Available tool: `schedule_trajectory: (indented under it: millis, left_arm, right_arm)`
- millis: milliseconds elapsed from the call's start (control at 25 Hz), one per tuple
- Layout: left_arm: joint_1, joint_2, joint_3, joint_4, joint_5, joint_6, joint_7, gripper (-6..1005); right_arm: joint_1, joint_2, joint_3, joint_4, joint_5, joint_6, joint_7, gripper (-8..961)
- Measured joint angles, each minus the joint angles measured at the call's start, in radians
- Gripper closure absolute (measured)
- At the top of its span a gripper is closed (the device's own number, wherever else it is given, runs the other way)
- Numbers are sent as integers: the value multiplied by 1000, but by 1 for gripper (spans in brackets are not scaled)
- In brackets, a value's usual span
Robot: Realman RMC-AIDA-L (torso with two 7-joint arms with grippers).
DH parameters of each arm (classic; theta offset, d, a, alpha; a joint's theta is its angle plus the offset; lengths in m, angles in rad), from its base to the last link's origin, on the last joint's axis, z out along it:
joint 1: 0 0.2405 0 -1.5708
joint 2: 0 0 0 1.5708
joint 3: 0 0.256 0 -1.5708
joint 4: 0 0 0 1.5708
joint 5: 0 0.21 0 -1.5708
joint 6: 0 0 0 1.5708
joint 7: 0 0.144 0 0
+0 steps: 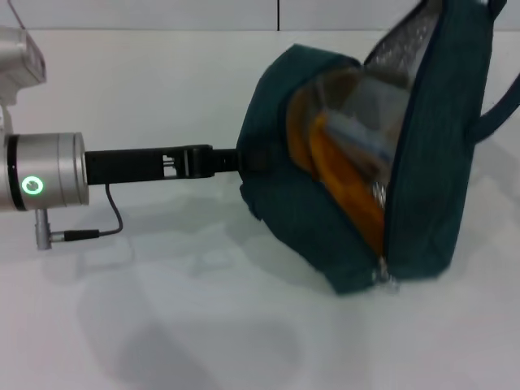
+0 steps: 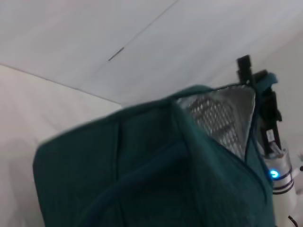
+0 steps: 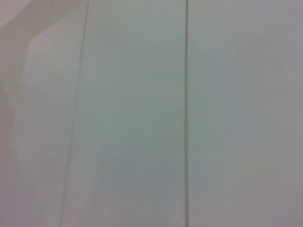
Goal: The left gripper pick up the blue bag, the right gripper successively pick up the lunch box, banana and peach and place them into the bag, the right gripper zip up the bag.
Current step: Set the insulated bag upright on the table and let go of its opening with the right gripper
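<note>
**A:** So what's going on at the bench? Closest to the robot I just see bare white table [image 1: 203, 341] and the left arm's silver wrist with a green ring light.

**B:** Yep, and that arm reaches out flat across the table. The left gripper [image 1: 231, 161] ends right at the near side of the blue bag [image 1: 284, 203], fingers pinched on the fabric there, as far as I can make out. The tips themselves are tucked against the cloth.

**A:** And the bag is just past the gripper tip?

**B:** Right, it's resting on the table, leaning, with the flap swung up and away from the gripper so the silver lining shows. Inside, beyond the gripper's side of the bag, there's something orange with a clear lid over it, looks like the lunch box [image 1: 345, 166]. Can't pick out a banana or peach in there. Zipper pull is hanging low at the front corner.

**A:** Where's the other arm?

**B:** From the left wrist camera you catch the right gripper [image 2: 258, 82] up at the far top edge of the bag, above the lining. Whether it's open or clamped, I can't tell. Its own camera only shows wall panels [image 3: 142, 113].
</note>
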Motion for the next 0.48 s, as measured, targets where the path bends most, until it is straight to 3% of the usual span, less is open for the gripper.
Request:
schedule_trajectory:
  millis: [320,480]
  left_arm:
    - [-12,-1,-6,-17,-3,-16,31,923]
    - [-13,0,-15,-19,-1,-49,47,923]
  right_arm:
    - [1,-4,-51,39,-203,133,98,203]
    - [-31,-4,-51,57,-225,85,119,204]
